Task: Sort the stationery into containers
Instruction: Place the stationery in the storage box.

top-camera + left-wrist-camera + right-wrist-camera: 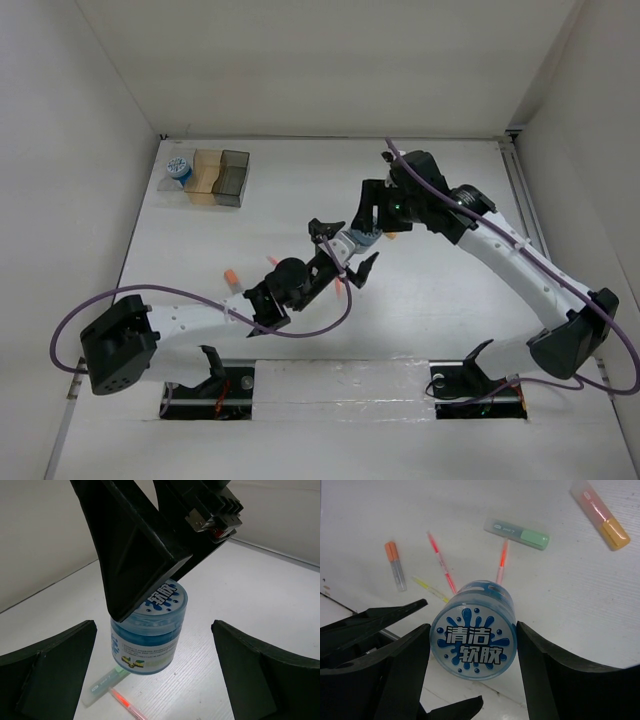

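Right claw: your right claw pinches the blue jar by its sides, low in the centre of its wrist view, printed lid facing the camera.
Left claw: your left claw is spread wide; its fingers flank the jar without touching it.
Right wrist view only: green highlighter, orange highlighter, orange-capped marker, red pen and yellow pen lie scattered on the counter across the upper frame.
Top view only: the containers sit at upper left, with a second jar in the clear end bin.
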Motion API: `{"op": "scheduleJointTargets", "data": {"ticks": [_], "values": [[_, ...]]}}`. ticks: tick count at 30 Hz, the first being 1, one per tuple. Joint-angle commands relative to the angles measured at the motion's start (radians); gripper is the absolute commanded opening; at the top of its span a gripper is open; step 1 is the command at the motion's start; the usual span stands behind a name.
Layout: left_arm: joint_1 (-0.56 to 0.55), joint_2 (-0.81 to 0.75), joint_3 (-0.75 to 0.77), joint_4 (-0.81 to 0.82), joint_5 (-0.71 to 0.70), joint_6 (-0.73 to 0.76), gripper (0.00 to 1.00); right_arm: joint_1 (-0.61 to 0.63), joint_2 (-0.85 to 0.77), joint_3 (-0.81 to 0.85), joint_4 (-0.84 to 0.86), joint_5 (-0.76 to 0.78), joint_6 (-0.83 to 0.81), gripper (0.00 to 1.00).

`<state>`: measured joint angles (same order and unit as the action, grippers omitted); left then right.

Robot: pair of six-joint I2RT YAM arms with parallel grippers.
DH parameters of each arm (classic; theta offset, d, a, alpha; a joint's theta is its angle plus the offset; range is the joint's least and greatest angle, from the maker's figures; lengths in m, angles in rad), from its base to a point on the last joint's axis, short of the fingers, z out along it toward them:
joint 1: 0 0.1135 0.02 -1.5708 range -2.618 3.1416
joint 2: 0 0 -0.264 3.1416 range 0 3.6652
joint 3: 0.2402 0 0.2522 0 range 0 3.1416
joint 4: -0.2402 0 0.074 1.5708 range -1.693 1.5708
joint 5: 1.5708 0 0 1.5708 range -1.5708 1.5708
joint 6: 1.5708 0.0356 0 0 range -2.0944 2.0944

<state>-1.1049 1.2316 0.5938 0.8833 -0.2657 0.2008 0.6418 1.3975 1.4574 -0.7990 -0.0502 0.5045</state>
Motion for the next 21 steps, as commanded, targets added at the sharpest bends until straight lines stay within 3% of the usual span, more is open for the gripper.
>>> {"op": "scheduleJointTargets", "data": {"ticks": [1, 21], "values": [[-0.003, 0.009, 0.044, 0.036, -0.010, 0.006, 1.00, 0.024, -0.049, 0.031, 0.078, 0.019, 0.032, 0.00], [-0.003, 0.052, 0.064, 0.054, -0.063, 0.046, 0.99, 0.094, -0.068, 0.031, 0.087, 0.039, 0.042, 0.00]]}}
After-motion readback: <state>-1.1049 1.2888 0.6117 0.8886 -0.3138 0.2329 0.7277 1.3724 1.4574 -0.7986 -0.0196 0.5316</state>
